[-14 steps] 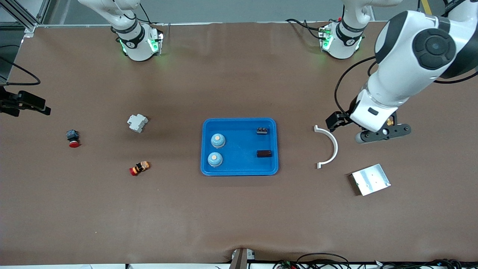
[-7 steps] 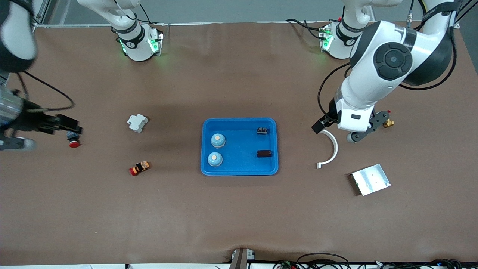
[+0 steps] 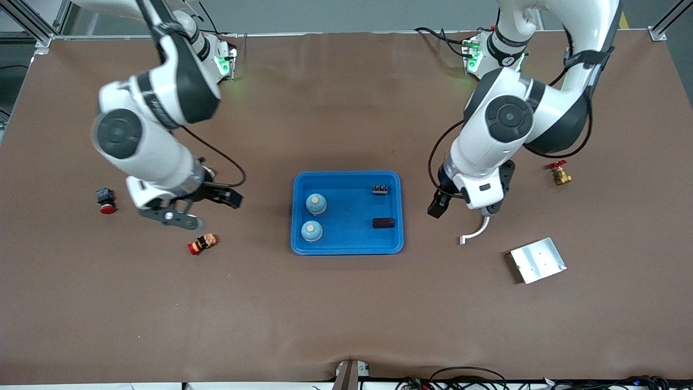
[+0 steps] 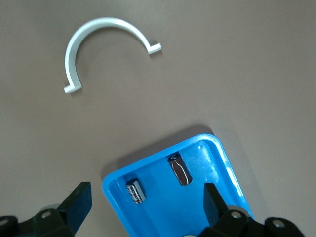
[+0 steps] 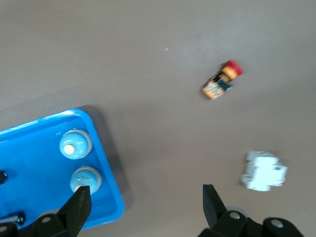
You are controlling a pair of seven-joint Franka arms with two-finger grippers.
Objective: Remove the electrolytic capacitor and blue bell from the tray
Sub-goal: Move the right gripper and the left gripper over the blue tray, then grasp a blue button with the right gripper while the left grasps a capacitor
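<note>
A: Where do the arms hang, and how much room have they got?

B: Both are up in the air. The left gripper (image 3: pixel 490 208) is beside the white curved bracket (image 3: pixel 476 230), just off the blue tray's (image 3: pixel 346 246) rim toward the left arm's end of the table. The right gripper (image 3: pixel 178 208) is over bare brown table (image 3: pixel 346 314) between the tray and the black-and-red push button (image 3: pixel 105 200), covering the white circuit breaker (image 5: pixel 264 171) in the front view. In each wrist view the fingers (image 4: pixel 79 203) stand wide apart with nothing between them, and the same goes for the right one's fingers (image 5: pixel 78 210).

A: And the task's things?

B: All in the tray. Two blue bells (image 3: pixel 315 203) sit side by side along the wall toward the right arm's end. Two dark capacitors (image 3: pixel 383 222) lie near the wall toward the left arm's end, clear of each other.

A: What crowds the edges?

B: Little. The table strip nearest the front camera is bare. One metal plate (image 3: pixel 537 260) lies nearer to the camera than the bracket. One brass valve with a red handle (image 3: pixel 559 174) sits near the left arm's end, and one red-and-orange push button (image 3: pixel 202 243) lies near the right gripper.
</note>
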